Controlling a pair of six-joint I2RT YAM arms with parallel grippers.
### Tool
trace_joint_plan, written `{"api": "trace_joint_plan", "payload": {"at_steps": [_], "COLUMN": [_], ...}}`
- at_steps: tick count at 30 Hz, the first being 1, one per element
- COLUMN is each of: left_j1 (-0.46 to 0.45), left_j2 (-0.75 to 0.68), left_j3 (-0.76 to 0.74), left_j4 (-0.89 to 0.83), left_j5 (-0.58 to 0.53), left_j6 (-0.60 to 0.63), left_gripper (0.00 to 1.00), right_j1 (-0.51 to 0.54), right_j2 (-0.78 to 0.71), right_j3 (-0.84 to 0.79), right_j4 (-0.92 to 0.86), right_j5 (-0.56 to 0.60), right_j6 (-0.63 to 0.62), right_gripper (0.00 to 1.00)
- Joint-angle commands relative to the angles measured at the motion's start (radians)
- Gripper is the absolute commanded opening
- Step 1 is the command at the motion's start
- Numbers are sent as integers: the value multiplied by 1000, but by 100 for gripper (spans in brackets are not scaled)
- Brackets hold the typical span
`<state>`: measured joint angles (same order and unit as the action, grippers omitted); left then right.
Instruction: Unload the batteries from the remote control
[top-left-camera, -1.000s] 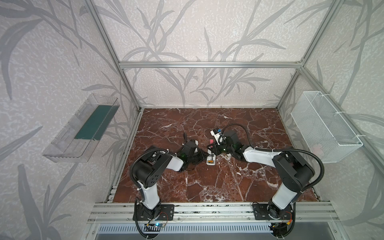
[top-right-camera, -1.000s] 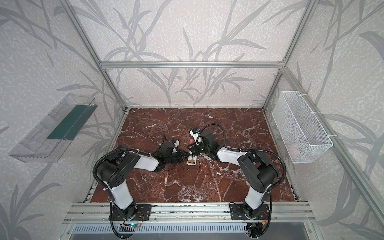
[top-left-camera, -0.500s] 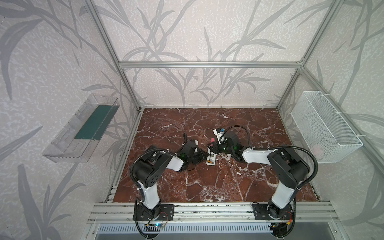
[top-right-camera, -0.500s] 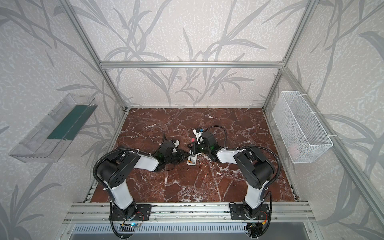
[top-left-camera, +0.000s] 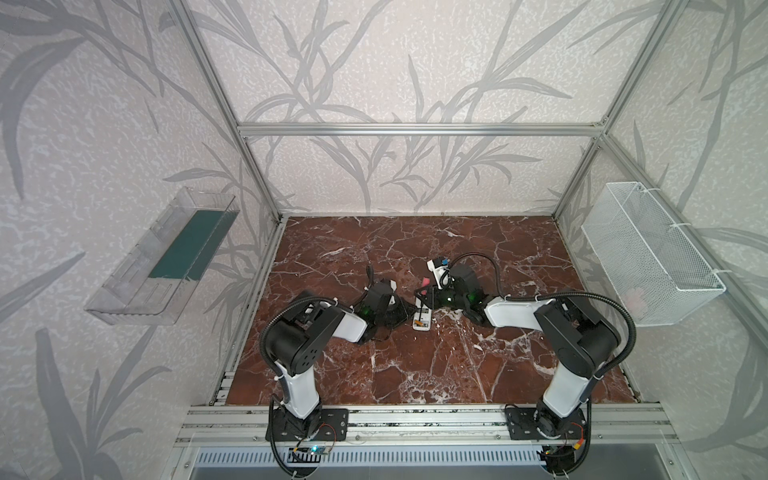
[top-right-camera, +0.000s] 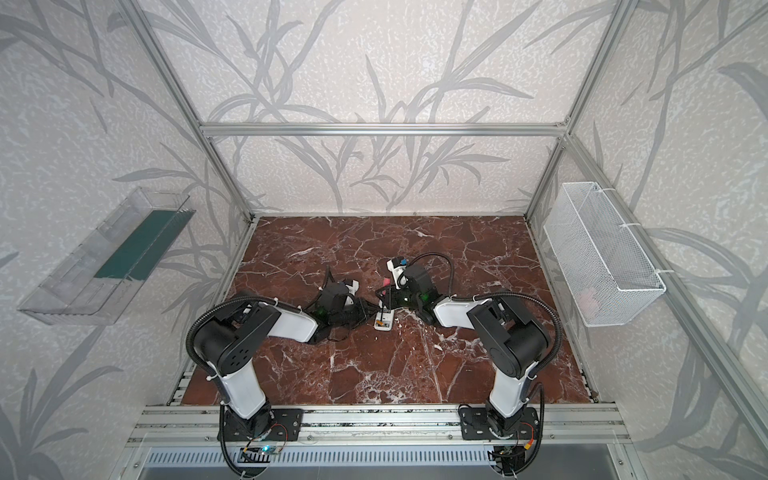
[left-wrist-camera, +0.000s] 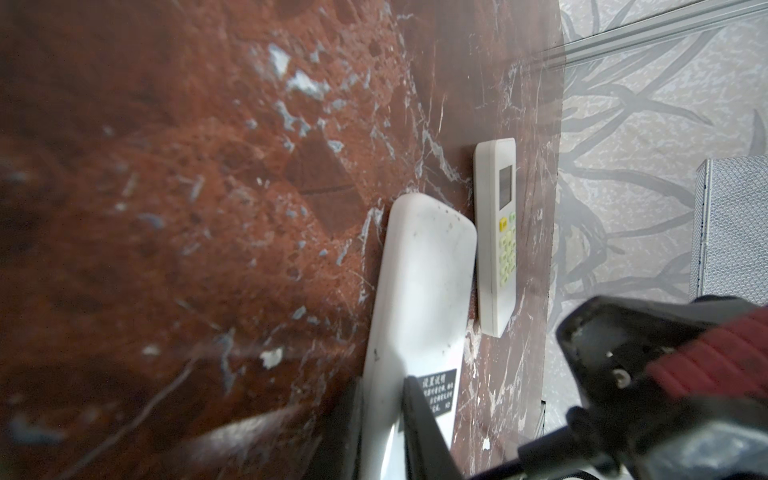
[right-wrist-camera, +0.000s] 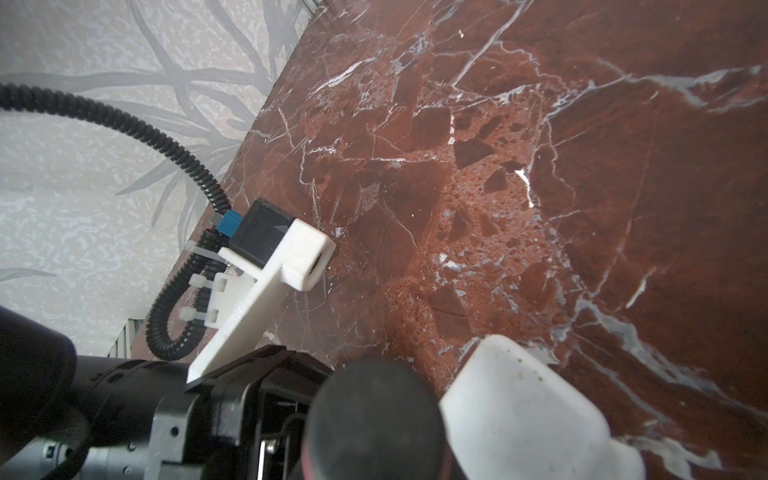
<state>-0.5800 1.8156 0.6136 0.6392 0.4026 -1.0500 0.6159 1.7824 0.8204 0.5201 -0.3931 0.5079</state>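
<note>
Little changed: left claw (left-wrist-camera: 384, 419) stays clenched on the remote (left-wrist-camera: 419, 282), center of both top views; right claw (top-left-camera: 430, 296) stays clamped on the screwdriver (top-left-camera: 424, 283), tip by the remote; right elbow (top-left-camera: 577, 340) shifted slightly. No batteries out on the desk (top-left-camera: 415, 374); likely still inside, prying unfinished.

White remote control (left-wrist-camera: 419, 282), labelled back upward, on the marble table (left-wrist-camera: 208, 187)

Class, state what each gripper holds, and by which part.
The left gripper clamps the white remote near its labelled end; the right gripper is shut on the screwdriver, around its red handle.
</note>
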Motion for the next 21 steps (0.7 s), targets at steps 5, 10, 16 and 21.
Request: {"api": "trace_joint_plan", "payload": {"at_steps": [5, 10, 16, 21], "left_j1": [-11, -12, -11, -11], "left_j2": [63, 65, 64, 64], "left_j3": [-34, -35, -34, -32], "left_j4": [-168, -166, -166, -167], "left_j5": [-8, -8, -7, -5], "left_j6": [-4, -5, -5, -5], "left_gripper": [19, 19, 19, 19], "right_j1": [15, 15, 15, 15], "right_j2": [-59, -58, -53, -65], "right_j3": [12, 14, 14, 25], "right_j4": [-19, -28, -35, -59], "right_j5": [5, 6, 10, 18], "right_j6": [-36, -42, -47, -69], "right_gripper": [0, 0, 0, 0]}}
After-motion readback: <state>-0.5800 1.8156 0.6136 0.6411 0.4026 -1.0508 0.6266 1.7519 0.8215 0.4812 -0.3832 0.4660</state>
